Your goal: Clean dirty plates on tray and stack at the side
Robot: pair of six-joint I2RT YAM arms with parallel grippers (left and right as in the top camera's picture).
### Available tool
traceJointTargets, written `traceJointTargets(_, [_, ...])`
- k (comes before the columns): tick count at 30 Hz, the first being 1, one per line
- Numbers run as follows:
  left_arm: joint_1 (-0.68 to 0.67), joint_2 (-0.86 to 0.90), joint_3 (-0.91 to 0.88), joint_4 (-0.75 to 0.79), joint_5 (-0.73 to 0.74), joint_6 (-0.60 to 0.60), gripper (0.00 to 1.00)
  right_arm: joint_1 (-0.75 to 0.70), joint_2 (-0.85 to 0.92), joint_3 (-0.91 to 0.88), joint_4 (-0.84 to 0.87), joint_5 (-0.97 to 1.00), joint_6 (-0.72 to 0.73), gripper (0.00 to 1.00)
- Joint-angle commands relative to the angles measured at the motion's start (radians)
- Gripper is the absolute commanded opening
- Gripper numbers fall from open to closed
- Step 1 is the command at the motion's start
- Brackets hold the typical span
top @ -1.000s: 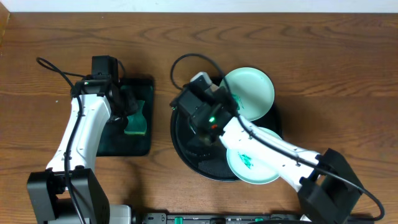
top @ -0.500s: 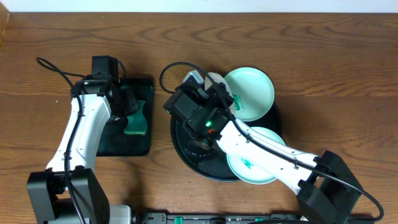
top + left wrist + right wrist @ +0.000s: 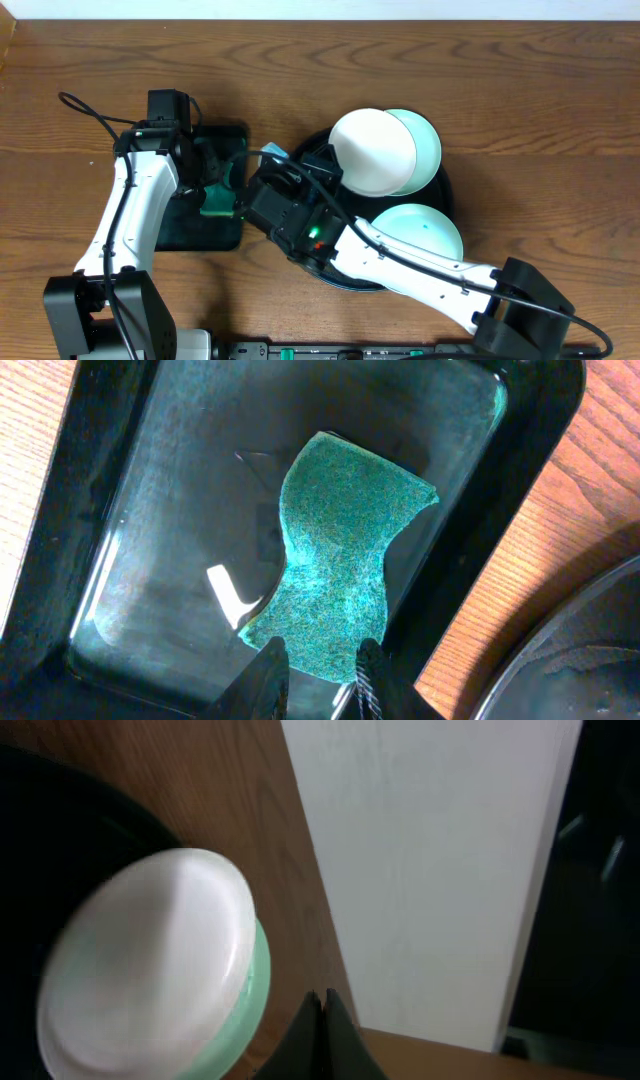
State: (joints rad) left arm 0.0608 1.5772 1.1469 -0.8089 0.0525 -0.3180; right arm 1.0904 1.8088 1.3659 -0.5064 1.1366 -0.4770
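Note:
On the round black tray [image 3: 445, 192] [image 3: 40, 810] a white plate [image 3: 372, 152] [image 3: 150, 960] lies overlapping a mint plate [image 3: 426, 150] [image 3: 255, 990]. A second mint plate [image 3: 425, 230] sits at the tray's front right, partly under my right arm. My right gripper [image 3: 322, 160] [image 3: 323, 1000] is shut and empty, just left of the white plate and pointing toward the back wall. Over the rectangular tray [image 3: 200, 235] [image 3: 150, 510], my left gripper [image 3: 208, 185] [image 3: 318, 660] has its jaws narrowly apart, above the near end of the green sponge [image 3: 220, 200] [image 3: 335, 550].
My right arm crosses the round tray's front half, from the front right corner to its left rim. A cable loops at the far left. Bare wooden table lies to the right of the round tray and along the back.
My right arm has swung left off the plates, and the white plate has come down over the back mint plate. The left arm and sponge have not moved.

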Motion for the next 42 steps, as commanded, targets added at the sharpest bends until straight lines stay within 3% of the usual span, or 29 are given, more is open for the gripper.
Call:
traceJointTargets(1, [0.001,-0.003,0.016,-0.006,-0.009,-0.010,0.25,0.012,-0.023,0.007,0.000,0.048,0.008,0.01])
traceJointTargets(6, [0.001,-0.003,0.016,-0.006,-0.009,-0.010,0.25,-0.007,-0.023,0.007,-0.039,-0.006,0.204,0.01])
traceJointTargets(10, [0.001,-0.003,0.016,-0.006,-0.009,-0.010,0.31,-0.054,-0.023,0.007,-0.146,-0.268,0.447,0.04])
traceJointTargets(11, [0.001,-0.003,0.016,-0.006,-0.009,-0.009,0.31,-0.071,-0.023,0.007,-0.169,-0.319,0.521,0.13])
traceJointTargets(15, [0.001,-0.003,0.016,-0.006,-0.009,-0.009,0.31,-0.159,-0.023,0.007,-0.229,-0.467,0.781,0.68])
traceJointTargets(16, [0.001,-0.003,0.016,-0.006,-0.009,-0.009,0.31,-0.187,-0.023,0.007,-0.235,-0.496,0.812,0.76])
traceJointTargets(19, [0.001,-0.003,0.016,-0.006,-0.009,-0.009,0.31,-0.258,-0.025,0.010,-0.259,-0.520,0.882,0.85])
traceJointTargets(20, [0.001,-0.003,0.016,-0.006,-0.009,-0.009,0.31,-0.277,-0.026,0.013,-0.272,-0.529,0.900,0.93])
traceJointTargets(23, [0.001,-0.003,0.016,-0.006,-0.009,-0.009,0.31,-0.344,-0.031,0.029,-0.327,-0.584,0.995,0.92])
traceJointTargets(26, [0.001,-0.003,0.016,-0.006,-0.009,-0.009,0.31,-0.465,-0.034,0.031,-0.405,-0.741,1.231,0.84])
traceJointTargets(27, [0.001,-0.003,0.016,-0.006,-0.009,-0.009,0.31,-0.495,-0.034,0.030,-0.410,-0.800,1.249,0.79])
traceJointTargets(29, [0.001,-0.003,0.016,-0.006,-0.009,-0.009,0.31,-0.538,-0.034,0.028,-0.407,-0.888,1.263,0.68])
traceJointTargets(31, [0.001,-0.003,0.016,-0.006,-0.009,-0.009,0.31,-0.573,-0.030,0.028,-0.401,-0.951,1.283,0.67])
traceJointTargets(34, [0.001,-0.003,0.016,-0.007,-0.009,-0.009,0.31,-0.613,-0.020,0.027,-0.383,-0.996,1.295,0.57])
traceJointTargets(42, [0.001,-0.003,0.016,-0.010,-0.009,-0.009,0.31,-0.651,0.017,0.026,-0.303,-1.076,1.191,0.48])
